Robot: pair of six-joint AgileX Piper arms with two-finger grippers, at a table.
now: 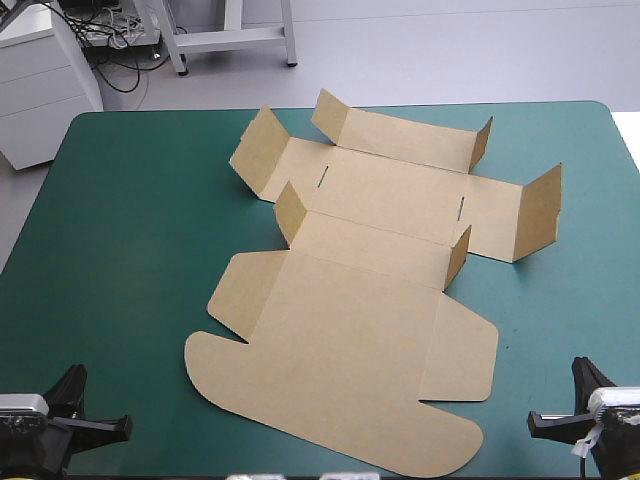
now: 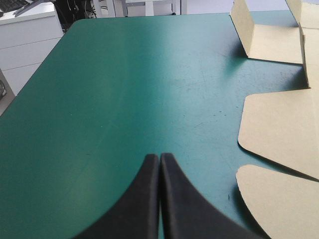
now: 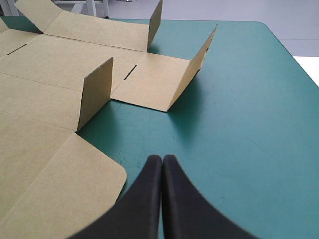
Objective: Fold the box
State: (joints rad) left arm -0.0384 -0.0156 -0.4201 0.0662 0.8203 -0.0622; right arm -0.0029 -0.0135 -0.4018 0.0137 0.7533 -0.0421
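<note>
The brown box point(image 1: 360, 290) lies unfolded in the middle of the teal-green table point(image 1: 130, 230), its lid panel toward the near edge and several small flaps standing up at the far half. My left gripper point(image 1: 75, 385) waits at the near left corner, shut, with bare cover ahead of it; the box's rounded lid flaps point(image 2: 279, 164) lie off to its side. My right gripper point(image 1: 580, 375) sits at the near right corner, shut and holding nothing. Ahead of it, the box point(image 3: 50, 109) shows upright side flaps point(image 3: 97, 92).
A white drawer cabinet point(image 1: 40, 80) stands beyond the table's far left corner. A metal frame's legs point(image 1: 230, 35) rise past the far edge. Bare teal-green cover stretches along both sides of the box.
</note>
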